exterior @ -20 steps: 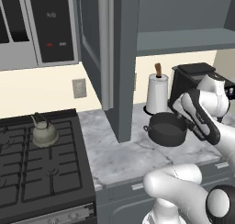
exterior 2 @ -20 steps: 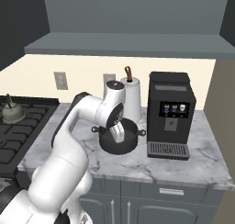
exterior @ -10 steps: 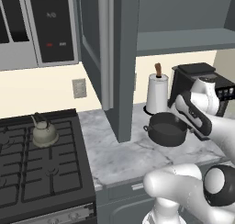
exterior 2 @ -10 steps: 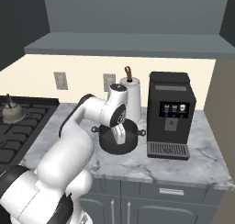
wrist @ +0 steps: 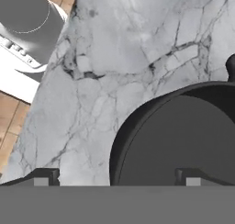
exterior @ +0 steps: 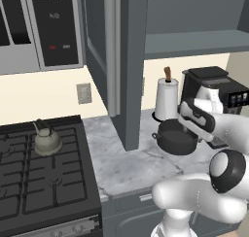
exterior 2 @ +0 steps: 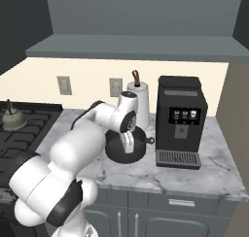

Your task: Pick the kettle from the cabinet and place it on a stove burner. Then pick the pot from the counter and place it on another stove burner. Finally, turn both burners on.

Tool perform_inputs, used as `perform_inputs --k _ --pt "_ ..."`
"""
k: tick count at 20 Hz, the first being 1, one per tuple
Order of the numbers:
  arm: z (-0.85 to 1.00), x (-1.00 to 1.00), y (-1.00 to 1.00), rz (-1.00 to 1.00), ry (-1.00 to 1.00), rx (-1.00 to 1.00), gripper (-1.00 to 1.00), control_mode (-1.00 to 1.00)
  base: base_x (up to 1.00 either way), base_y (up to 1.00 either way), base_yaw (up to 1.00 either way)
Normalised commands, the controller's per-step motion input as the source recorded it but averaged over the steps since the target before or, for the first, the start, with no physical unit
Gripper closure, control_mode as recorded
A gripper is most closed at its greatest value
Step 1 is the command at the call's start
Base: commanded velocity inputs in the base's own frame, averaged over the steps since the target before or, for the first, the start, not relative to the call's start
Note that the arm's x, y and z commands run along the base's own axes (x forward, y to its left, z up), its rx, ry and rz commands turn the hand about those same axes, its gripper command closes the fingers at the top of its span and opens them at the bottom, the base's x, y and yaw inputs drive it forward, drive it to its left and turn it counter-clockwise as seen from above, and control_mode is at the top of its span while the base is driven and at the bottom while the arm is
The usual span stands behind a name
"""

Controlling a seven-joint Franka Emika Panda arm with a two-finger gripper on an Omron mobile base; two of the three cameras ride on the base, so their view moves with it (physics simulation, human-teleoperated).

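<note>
- No brand or readable writing is showing anywhere; the coffee machine (exterior 2: 179, 119) at the back of the counter (exterior 2: 214, 170) is showing three small icons on its dark screen, too tiny to make out.
- The gripper (wrist: 114, 175) is hanging with its jaws spread wide and holding nothing; in the hand view one fingertip (wrist: 43, 176) is sitting over bare marble, the other over the pot's dark inside, so the near wall of the pot (wrist: 183, 140) is lying between them.
- The pot (exterior 2: 127, 148) is resting on the counter towards its back edge, just beside the coffee machine, with a white paper-towel roll (exterior 2: 140, 104) on a brown post behind it.
- From the right base camera the white arm is covering much of the pot; from the left one the wrist is hiding its right rim (exterior: 176, 136).
- The kettle (exterior: 46, 140) is sitting on a rear stove burner (exterior: 29, 182), well apart from the pot.
- The cabinet (exterior: 116, 51) door is standing open, edge-on, blocking the wall behind it.
- The microwave (exterior: 34, 27) is being cut off at the top left.
</note>
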Motion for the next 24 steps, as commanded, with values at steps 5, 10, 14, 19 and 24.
perform_inputs --k 5,10,14,19,24 --pt "-0.27 0.29 -0.01 -0.05 0.08 0.00 -1.00 -1.00 0.00 0.00 0.00" --pt "-0.27 0.27 0.00 -0.04 0.07 0.00 -1.00 -1.00 0.00 0.00 0.00" --pt "-0.23 0.02 -0.16 -0.03 0.01 0.00 -1.00 -1.00 0.00 0.00 0.00" --pt "-0.22 0.00 -0.21 -0.04 0.00 0.00 -1.00 -1.00 0.00 0.00 0.00" --pt "-0.29 0.00 -0.07 -0.03 0.02 0.00 -1.00 -1.00 0.00 0.00 0.00"
